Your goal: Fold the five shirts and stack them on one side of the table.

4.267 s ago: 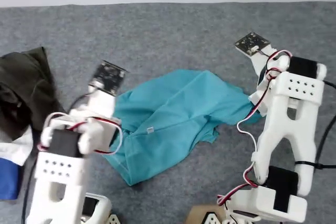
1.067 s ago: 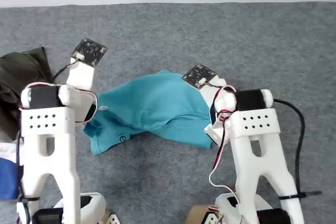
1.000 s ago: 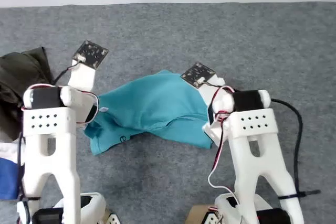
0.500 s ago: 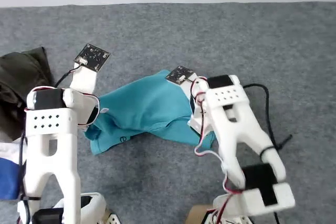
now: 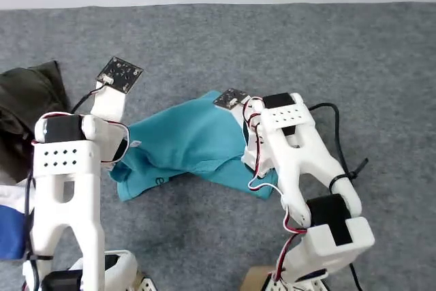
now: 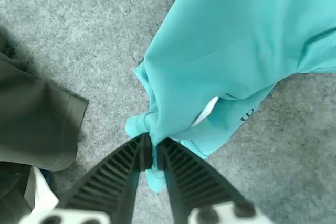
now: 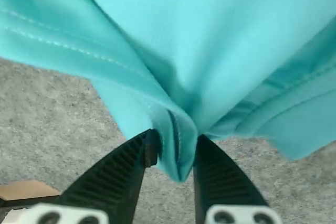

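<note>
A teal shirt (image 5: 194, 144) lies bunched in the middle of the grey table, hanging between both arms. My left gripper (image 6: 150, 153) is shut on a gathered edge of the teal shirt (image 6: 231, 40) at its left end, under the left arm (image 5: 65, 161). My right gripper (image 7: 173, 153) is part open around a thick fold of the teal shirt (image 7: 210, 40) at its right end, beneath the right arm (image 5: 286, 141). A dark olive shirt (image 5: 24, 114) lies crumpled at the table's left edge.
A blue shirt (image 5: 10, 226) and a white one (image 5: 13, 192) lie at the near left edge. The olive shirt (image 6: 31, 124) sits close beside my left gripper. Grey felt (image 5: 327, 52) lies bare at the back and right.
Over four seconds the shirt was pulled from a spread shape into a bunch. In the last second the right arm swung left and turned; the left arm stayed put.
</note>
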Robot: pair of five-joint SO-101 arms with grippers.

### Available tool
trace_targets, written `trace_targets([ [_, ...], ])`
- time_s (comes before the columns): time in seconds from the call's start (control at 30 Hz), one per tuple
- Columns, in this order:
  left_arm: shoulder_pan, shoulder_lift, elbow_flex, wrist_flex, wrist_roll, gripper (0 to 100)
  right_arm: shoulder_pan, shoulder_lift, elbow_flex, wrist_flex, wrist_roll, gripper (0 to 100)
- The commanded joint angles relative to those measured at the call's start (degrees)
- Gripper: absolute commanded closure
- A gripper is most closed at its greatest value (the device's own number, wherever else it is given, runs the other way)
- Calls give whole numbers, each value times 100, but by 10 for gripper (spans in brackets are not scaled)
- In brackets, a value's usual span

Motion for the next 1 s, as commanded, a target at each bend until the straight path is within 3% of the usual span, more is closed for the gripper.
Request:
trace_targets([
  [0.0,0,-141,-40,-97,-18,994,-48,-40,-325,-48,-26,899],
  [0.27,0,-141,-31,-97,-18,994,-48,-92,-413,277,-18,894],
  [0.43,0,-141,-31,-97,-18,994,-48,-92,-809,1086,-53,784],
  [0.5,0,-132,-31,-97,-18,994,-57,-92,-932,1226,-44,790],
  [0.97,0,-132,-31,-97,-18,994,-567,84,-932,866,-53,805],
])
